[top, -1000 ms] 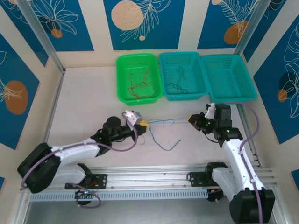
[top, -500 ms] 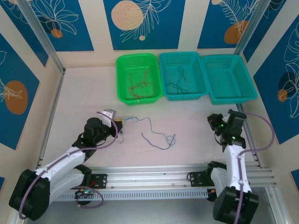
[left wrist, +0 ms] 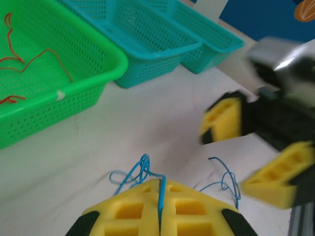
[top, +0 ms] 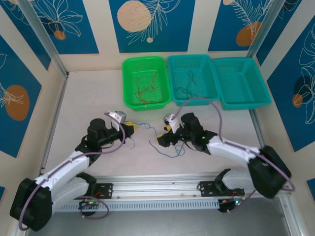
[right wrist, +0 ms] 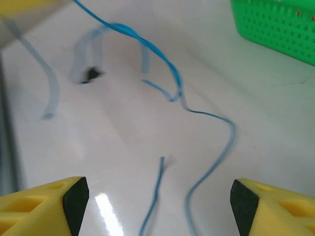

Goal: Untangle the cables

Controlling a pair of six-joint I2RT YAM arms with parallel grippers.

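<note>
Thin blue cables lie loosely tangled on the white table (top: 98, 98) between my two grippers. My left gripper (top: 129, 127) is shut on one blue cable (left wrist: 160, 189), which runs out of the closed yellow fingers into a small loop (left wrist: 140, 169). My right gripper (top: 165, 133) hovers open just to its right, low over the loose blue strands (top: 170, 153). In the right wrist view its jaws (right wrist: 157, 216) stand wide apart with two blue strands (right wrist: 216, 162) on the table between them, not touched.
Three baskets stand in a row at the back. The green basket (top: 146, 82) holds red-orange wires (top: 147, 91), the middle teal basket (top: 192, 79) holds dark wires, and the right teal basket (top: 240, 81) looks empty. Purple arm cables (top: 206, 101) loop above the right arm.
My right gripper let go of the blue cable, opened and swung from the right side to the table's middle. My left gripper pulled its cable end leftward and stayed shut.
</note>
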